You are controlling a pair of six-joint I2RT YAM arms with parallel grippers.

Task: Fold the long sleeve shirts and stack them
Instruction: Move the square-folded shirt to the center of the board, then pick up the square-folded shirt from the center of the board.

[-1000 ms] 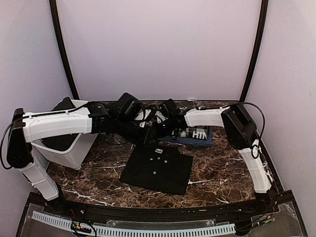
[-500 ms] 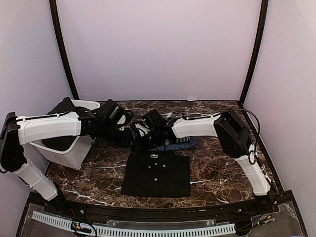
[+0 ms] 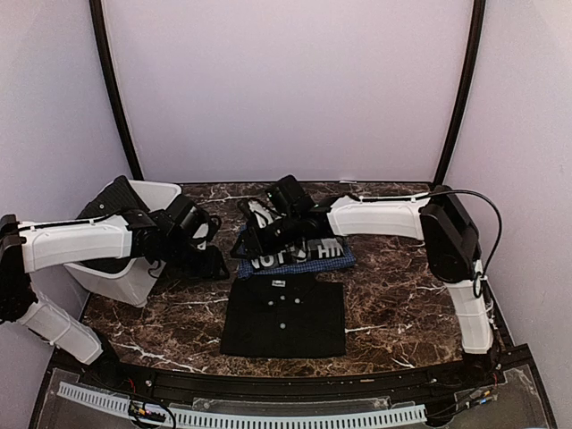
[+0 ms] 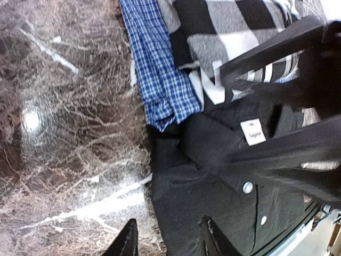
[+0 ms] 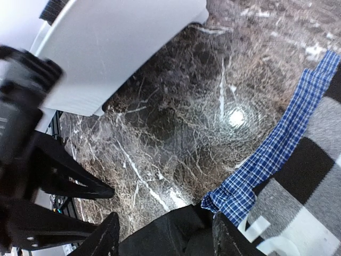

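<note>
The dark marbled bench (image 3: 393, 295) carries everything. At its left side stands a white bin (image 3: 125, 273) with black cloth (image 3: 114, 198) heaped in it and showing over the far rim.

Near the middle front of the bench a black shirt (image 3: 284, 313) lies folded into a flat, neat rectangle, collar toward the far side. Just behind it lies the checked shirt (image 3: 299, 255), also folded, black-and-white squares up with white lettering across it. Its blue plaid edge (image 4: 160, 69) runs along the left side. Its near edge meets the black shirt's collar, and the left wrist view shows the blue corner just lapping over the black cloth.

The left gripper (image 3: 214, 262) is above the bench between the bin and the shirts. Its wrist view shows the fingers spread with nothing between them (image 4: 168, 242), above the black shirt's left edge. The right gripper (image 3: 255, 234) is over the near left corner of the checked shirt. Its fingers are likewise spread and empty (image 5: 165, 240), above the spot where the blue corner meets the black cloth.

A small white label (image 4: 252, 131) sits at the black shirt's neck. Below it are small white buttons (image 4: 246, 187) in a line down the front.
</note>
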